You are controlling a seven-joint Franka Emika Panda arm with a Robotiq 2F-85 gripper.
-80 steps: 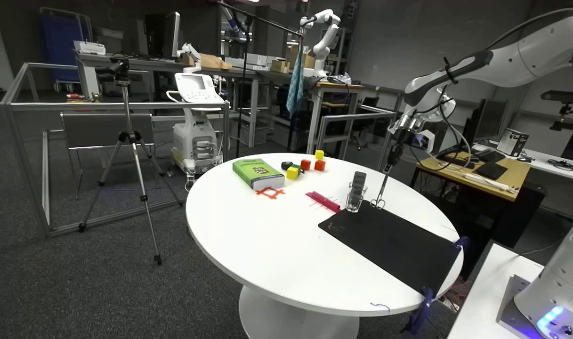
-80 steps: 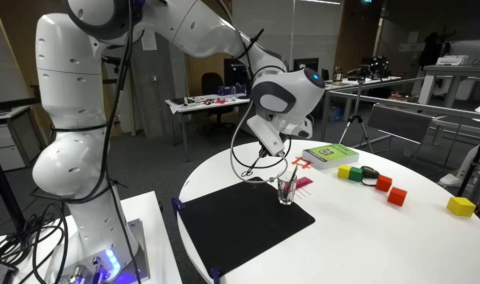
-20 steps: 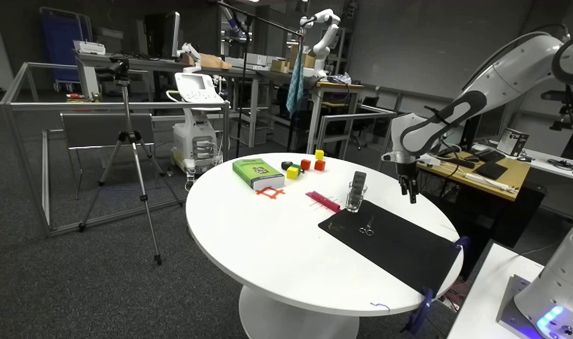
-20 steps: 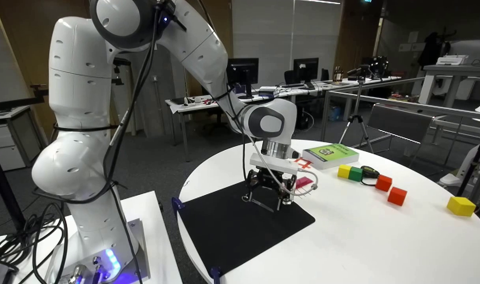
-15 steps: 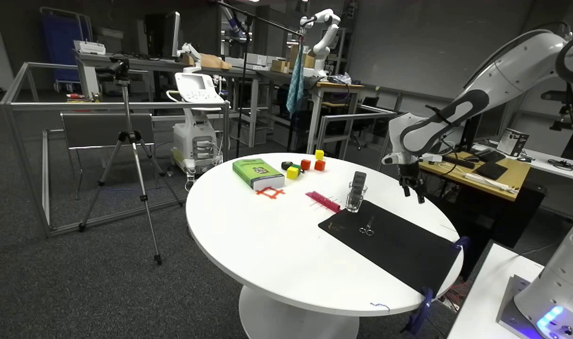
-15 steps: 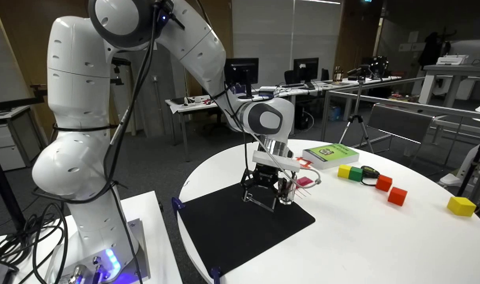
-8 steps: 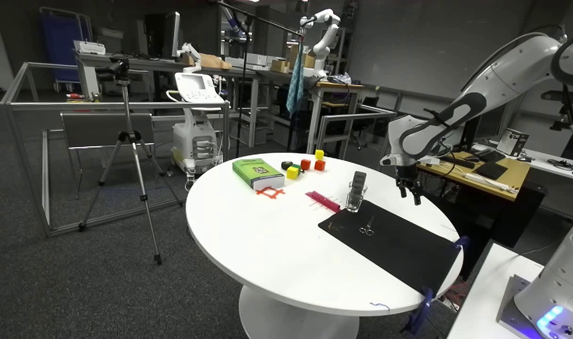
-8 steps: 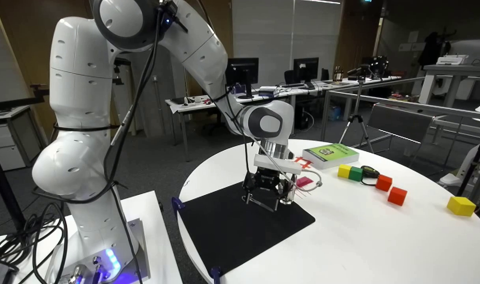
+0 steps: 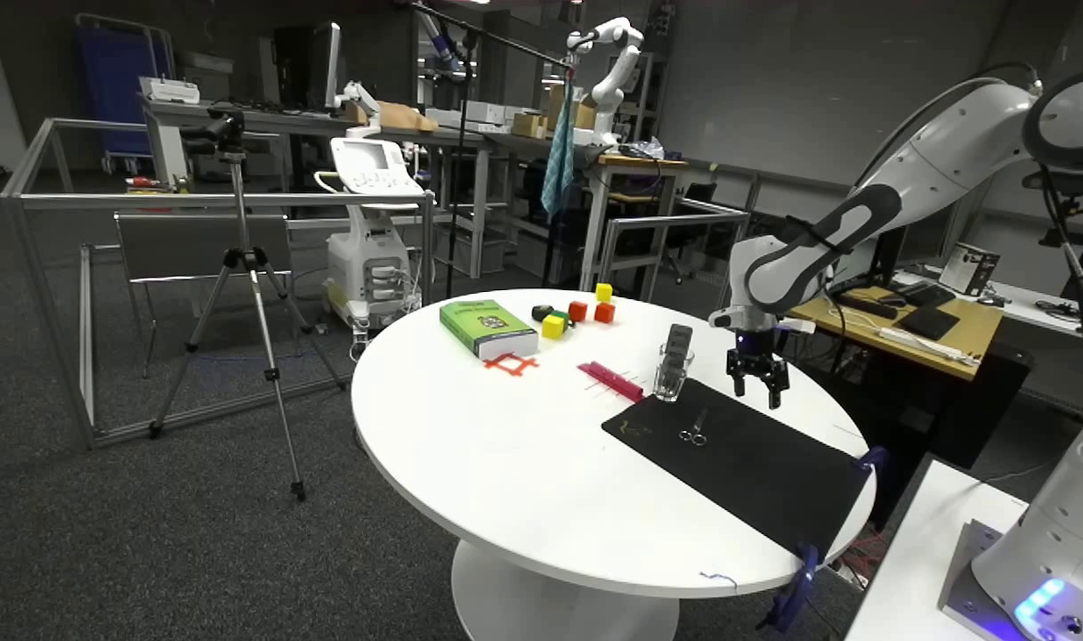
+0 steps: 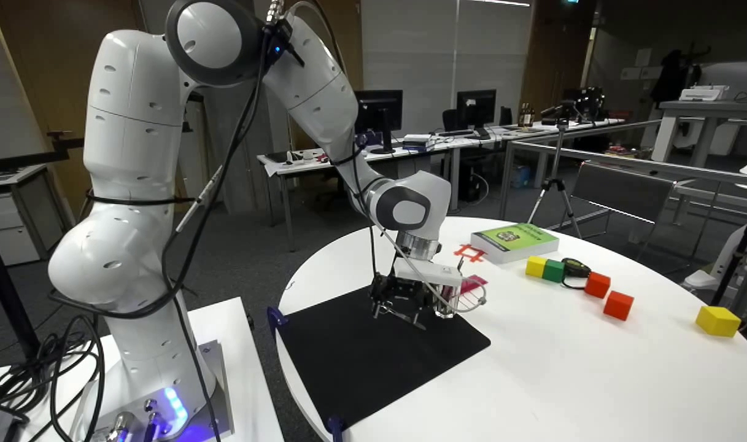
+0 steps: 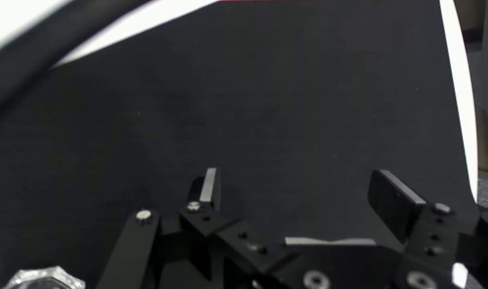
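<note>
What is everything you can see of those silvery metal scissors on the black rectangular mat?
The silvery, metal-looking scissors have two round loops and slim blades that appear closed. They lie on the black rectangular mat, near but apart from the clear drinking glass, loops toward the viewer in an exterior view. The open black gripper is apart from them; only the mat touches them.

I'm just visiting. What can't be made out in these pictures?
Black mat: in the wrist view, partly hidden by the fingers.
Scissors: in an exterior view, partly hidden behind the fingers.
Glass: in the wrist view, cut off by the bottom edge.
Grey item in the glass: in an exterior view, too small to identify.
Green book: cover lettering too blurred in both exterior views.
</note>
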